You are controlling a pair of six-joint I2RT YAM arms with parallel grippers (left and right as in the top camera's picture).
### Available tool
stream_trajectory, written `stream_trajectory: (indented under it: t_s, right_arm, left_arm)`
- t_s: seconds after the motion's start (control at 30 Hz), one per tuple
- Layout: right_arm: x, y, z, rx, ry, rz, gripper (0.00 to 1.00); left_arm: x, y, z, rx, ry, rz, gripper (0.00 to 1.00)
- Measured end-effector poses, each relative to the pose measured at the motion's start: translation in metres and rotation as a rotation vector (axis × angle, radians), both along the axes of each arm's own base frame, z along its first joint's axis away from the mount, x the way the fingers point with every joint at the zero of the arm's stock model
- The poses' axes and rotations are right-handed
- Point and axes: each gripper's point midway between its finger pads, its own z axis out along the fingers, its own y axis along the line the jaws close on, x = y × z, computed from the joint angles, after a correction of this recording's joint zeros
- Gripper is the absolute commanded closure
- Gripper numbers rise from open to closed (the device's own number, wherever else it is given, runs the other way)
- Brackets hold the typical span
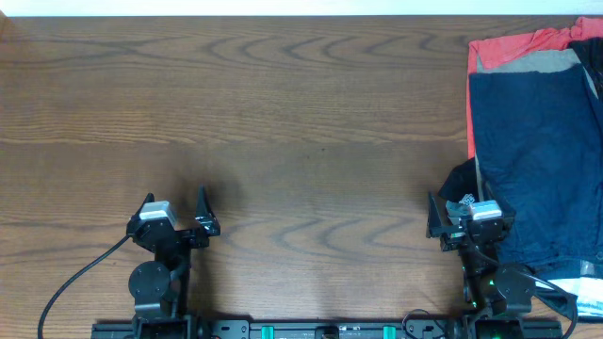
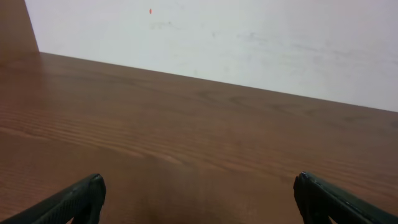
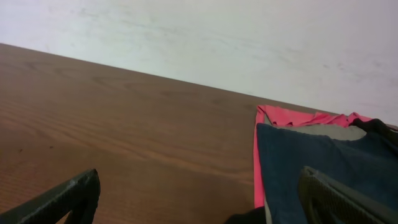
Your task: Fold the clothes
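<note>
- One dark navy blue cloth garment (image 1: 532, 160), soft and lightly wrinkled, lies spread flat at the right edge of the brown wood-grain table (image 1: 283, 113). The right wrist view also catches it (image 3: 323, 162), low and to the right.
- Beneath the navy garment, showing past its far edge, lies a khaki-grey cloth garment (image 1: 528, 62).
- Under both lies a red cloth garment (image 1: 504, 44), and a thin strip of it also runs down the navy garment's left side.
- A small fold of black cloth (image 1: 460, 179) sits at the navy garment's near left corner. I cannot tell what it belongs to.
- The black two-finger right gripper (image 1: 460, 200) is at that same near left corner.
- Its fingers are spread wide with nothing between them. In its own wrist view (image 3: 200, 177) only bare wood and the edge of the pile show in the gap.
- Whether the right gripper touches the navy garment cannot be told.
- The black two-finger left gripper (image 1: 175, 198) is well apart from the navy garment, far to its left, over bare wood.
- Its fingers are released and wide apart, holding nothing, as its wrist view (image 2: 199, 183) confirms.
- A pale wall (image 2: 217, 43) rises beyond the table, on the far side of the navy garment.
</note>
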Motion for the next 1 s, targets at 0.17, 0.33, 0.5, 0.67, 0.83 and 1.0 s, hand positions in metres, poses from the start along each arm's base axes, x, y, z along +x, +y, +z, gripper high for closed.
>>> stream_trajectory:
  t_s: [0.17,0.33,0.5,0.67,0.83,1.0]
  right_arm:
    - [0.0000,0.0000,0.0000,0.000,0.000,0.000,0.01]
    - [0.0000,0.0000,0.0000,0.000,0.000,0.000,0.01]
    - [0.0000,0.0000,0.0000,0.000,0.000,0.000,0.01]
    - [0.0000,0.0000,0.0000,0.000,0.000,0.000,0.01]
    - [0.0000,0.0001,0.0000,0.017,0.002,-0.001,0.01]
    - [0.0000,0.0000,-0.0003,0.084,0.012,-0.006,0.01]
  left_arm:
    - [0.0000,0.0000,0.0000,0.000,0.000,0.000,0.02]
    - [0.0000,0.0000,0.0000,0.000,0.000,0.000,0.02]
    - [0.0000,0.0000,0.0000,0.000,0.000,0.000,0.02]
    - [0.0000,0.0000,0.0002,0.000,-0.001,0.000,0.02]
    - [0.0000,0.0000,0.0000,0.000,0.000,0.000,0.02]
    - [0.0000,0.0000,0.0000,-0.009,0.000,0.001,0.02]
